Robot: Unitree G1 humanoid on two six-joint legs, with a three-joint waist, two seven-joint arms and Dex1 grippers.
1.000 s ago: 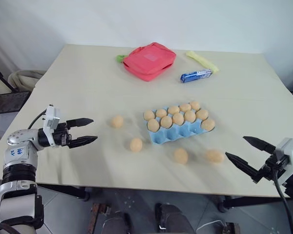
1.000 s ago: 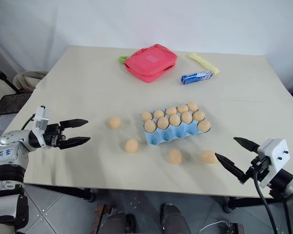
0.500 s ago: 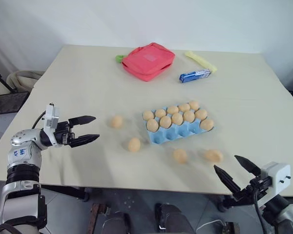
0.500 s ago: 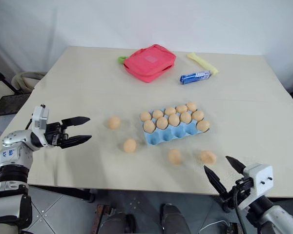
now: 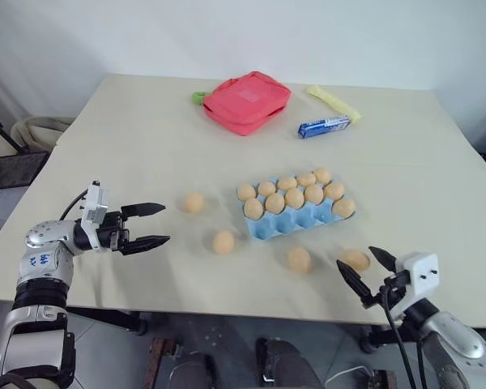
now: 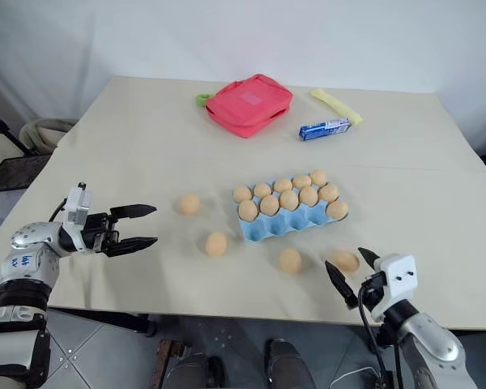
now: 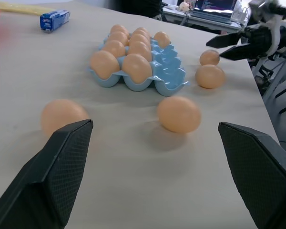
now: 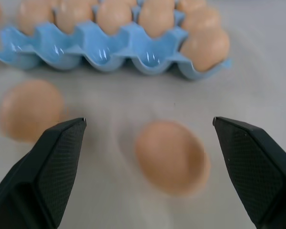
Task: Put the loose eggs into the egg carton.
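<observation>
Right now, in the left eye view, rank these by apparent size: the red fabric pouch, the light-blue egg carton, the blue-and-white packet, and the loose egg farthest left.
1-2. Red fabric pouch and light-blue moulded egg carton: look alike; the pouch lies farther away, so unranked.
3. Blue-and-white rectangular packet.
4. Tan-orange loose egg.

Pale beige desk [image 5: 130, 121], matte, evenly lit, faint crease running across the top. Plain white wall [image 5: 243, 32] directly behind the far edge. Grey tiled floor [image 6: 105, 340] below the near edge, dark frame parts under the desk. At the left side: black stand with a flat dark tray [image 5: 12, 168], and a beige rounded seat or cushion [image 5: 36, 130] just beside it. In the left wrist view, beyond the desk's far end: open laptop [image 7: 217, 5] on another surface, cluttered.
</observation>
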